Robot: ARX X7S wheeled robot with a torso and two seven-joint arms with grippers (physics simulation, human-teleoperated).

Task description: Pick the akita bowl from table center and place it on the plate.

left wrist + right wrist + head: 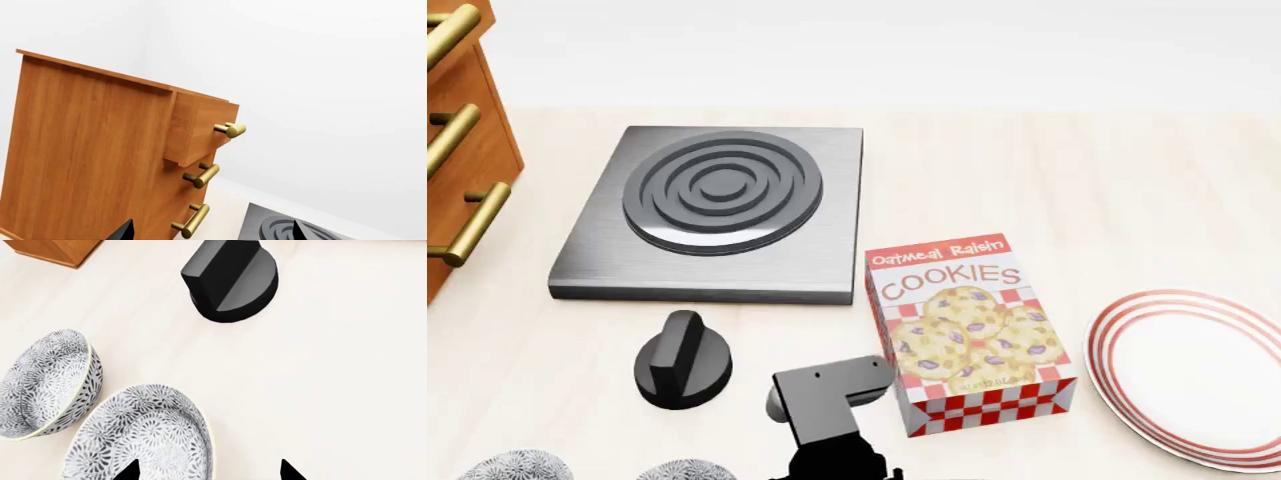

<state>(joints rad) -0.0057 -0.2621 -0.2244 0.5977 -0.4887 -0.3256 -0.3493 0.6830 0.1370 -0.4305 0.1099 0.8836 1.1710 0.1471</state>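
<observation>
Two alike speckled grey-and-white bowls show at the near edge in the head view. The akita bowl (681, 470) (143, 432) is the one nearer the table's middle; its twin (514, 466) (47, 382) lies just beyond it to the left. My right gripper (209, 472) is open and holds nothing. One fingertip is over the akita bowl's patterned side and the other over bare table, so the bowl's rim lies between them. The red-ringed white plate (1201, 375) sits at the right edge. My left gripper (210, 232) is open, empty, and faces a cabinet.
A cookies box (968, 330) stands between the bowls and the plate. A black knob (681, 360) (230, 280) sits beyond the bowls, with a grey burner plate (721, 210) (267, 227) behind it. A wooden drawer cabinet (93, 155) with brass handles (230, 130) stands at far left. My right arm (827, 410) rises from the near edge.
</observation>
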